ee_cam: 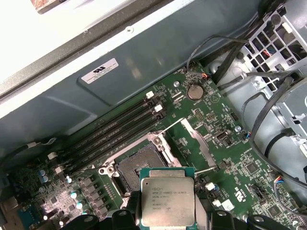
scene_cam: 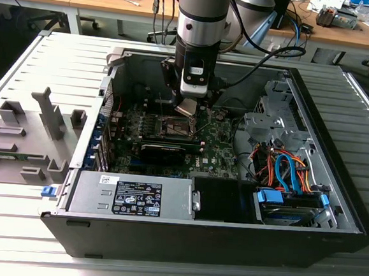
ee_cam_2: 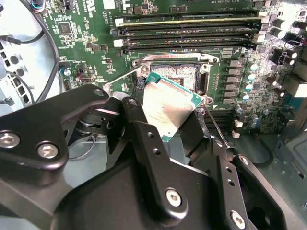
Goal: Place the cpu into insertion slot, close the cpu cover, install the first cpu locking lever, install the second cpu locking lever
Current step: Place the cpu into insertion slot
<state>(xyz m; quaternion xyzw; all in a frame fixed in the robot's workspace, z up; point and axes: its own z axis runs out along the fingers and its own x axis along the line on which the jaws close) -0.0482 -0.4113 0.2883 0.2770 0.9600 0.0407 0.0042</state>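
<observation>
My gripper is shut on the cpu, a small square chip with a pale metal face. I hold it tilted, just above the motherboard in the open computer case. In both wrist views the black fingers clamp two opposite edges of the cpu. The insertion slot lies open and bare right beside the chip, a little below it. The cpu cover stands swung up at one side of the slot. Thin wire levers stick out unlatched along the slot's sides.
Black memory slots run along one side of the socket. More black memory slots, with a memory module, lie just in front of it. The grey power supply, drive bay and orange and blue cables fill the case's near side.
</observation>
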